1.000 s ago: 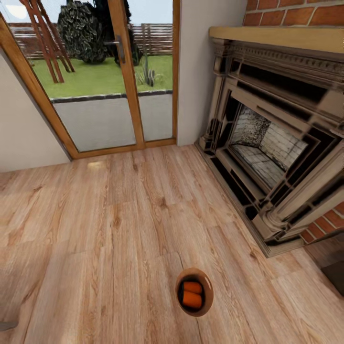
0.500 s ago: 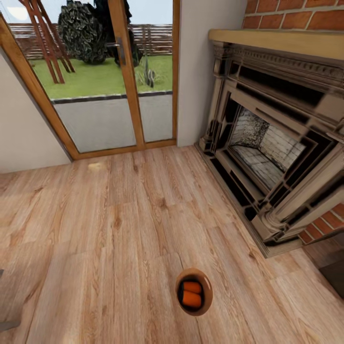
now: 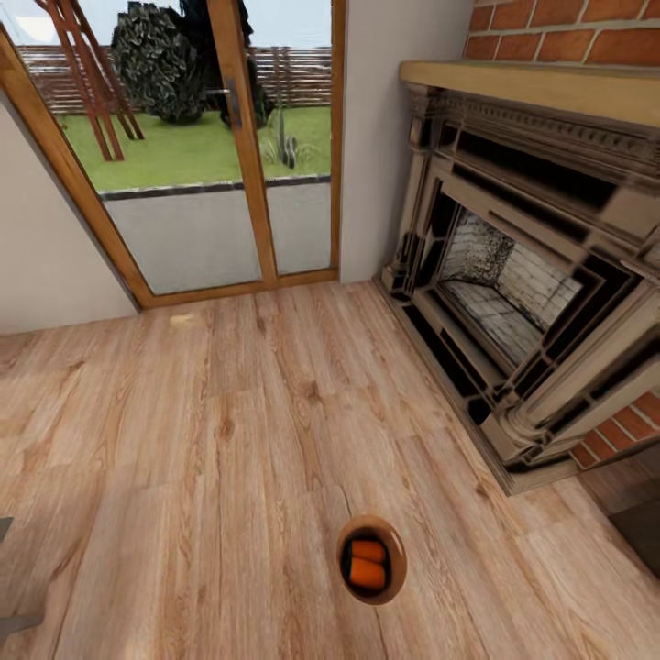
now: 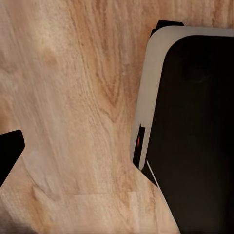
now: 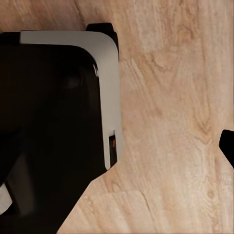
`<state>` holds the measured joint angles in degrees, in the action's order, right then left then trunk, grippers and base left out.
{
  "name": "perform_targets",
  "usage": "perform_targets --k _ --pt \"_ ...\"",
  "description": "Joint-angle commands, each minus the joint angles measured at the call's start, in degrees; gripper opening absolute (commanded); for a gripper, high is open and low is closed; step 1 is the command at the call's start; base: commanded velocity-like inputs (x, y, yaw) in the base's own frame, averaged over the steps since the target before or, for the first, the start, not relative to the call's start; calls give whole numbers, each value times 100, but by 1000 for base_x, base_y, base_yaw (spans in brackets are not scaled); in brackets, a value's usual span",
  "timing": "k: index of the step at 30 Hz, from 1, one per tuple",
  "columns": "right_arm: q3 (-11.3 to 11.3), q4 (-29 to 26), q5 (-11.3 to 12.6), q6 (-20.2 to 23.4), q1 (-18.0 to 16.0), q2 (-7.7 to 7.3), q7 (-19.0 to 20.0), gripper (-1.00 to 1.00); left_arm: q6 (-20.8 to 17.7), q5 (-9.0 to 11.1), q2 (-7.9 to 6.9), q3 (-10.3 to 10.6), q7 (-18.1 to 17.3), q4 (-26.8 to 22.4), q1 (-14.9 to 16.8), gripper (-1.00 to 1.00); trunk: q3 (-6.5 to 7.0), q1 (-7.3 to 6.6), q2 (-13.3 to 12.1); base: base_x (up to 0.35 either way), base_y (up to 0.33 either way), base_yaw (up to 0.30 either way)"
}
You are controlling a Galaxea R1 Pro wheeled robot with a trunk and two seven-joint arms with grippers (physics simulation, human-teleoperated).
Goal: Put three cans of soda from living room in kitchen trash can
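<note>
Wood floor (image 3: 229,440) spreads before a brick fireplace (image 3: 541,302) and glazed doors (image 3: 202,156) in the head view; near the viewer stands the round brown trash can (image 3: 371,596), two orange soda cans (image 3: 368,564) lying inside. Wrist views show the robot's grey-edged black base (image 4: 195,136) over planks. Each claw shows just a dark fingertip (image 4: 9,151), so I cannot tell whether either is open or closed.

Inside the bin (image 3: 371,559), only the tops of two orange cans (image 3: 368,564) show; their lower parts sit below the rim in shadow. Fireplace (image 3: 541,275) is cut by the head view's right edge. In wrist views one dark fingertip (image 4: 9,151) resp. (image 5: 227,144) pokes in at the frame edge, so finger spacing can't be told.
</note>
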<state>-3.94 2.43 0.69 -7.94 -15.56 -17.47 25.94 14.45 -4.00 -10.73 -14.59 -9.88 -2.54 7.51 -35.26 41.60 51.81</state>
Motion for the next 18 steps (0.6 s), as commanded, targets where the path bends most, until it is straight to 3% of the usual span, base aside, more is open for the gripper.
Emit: perform_targets --k 1,18 --pt "-1 -1 1 -14 11 9 0 100 12 3 0 -5 -1 -2 -8 100 19 -23 -42 0 0 0" --pt "-6 3 9 -61 82 56 -1 100 155 5 21 -57 12 -9 -38 100 324 -396 -723 0 0 0"
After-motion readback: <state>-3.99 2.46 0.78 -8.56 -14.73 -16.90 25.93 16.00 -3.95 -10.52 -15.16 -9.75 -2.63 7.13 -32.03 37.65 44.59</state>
